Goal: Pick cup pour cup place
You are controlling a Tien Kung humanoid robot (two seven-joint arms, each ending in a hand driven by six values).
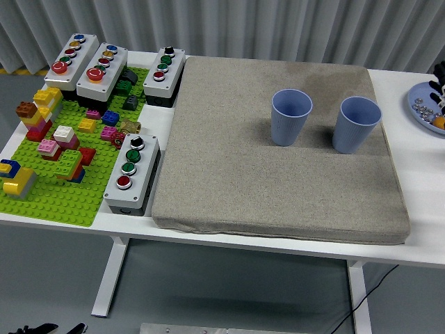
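Observation:
Two light blue cups stand upright on a grey mat (278, 181). The left cup (291, 116) is near the mat's middle back. The right cup (357, 124) stands a short way to its right, apart from it. I can see into both cups. A small black part of my right hand (439, 82) shows at the picture's right edge, over a blue plate, well to the right of both cups. A small black part of my left hand shows at the bottom left edge.
A blue plate (419, 109) with small metal pieces and an orange item lies at the far right. A green baseplate (62, 195) with toy bricks and several grey button boxes (132, 174) fill the table's left side.

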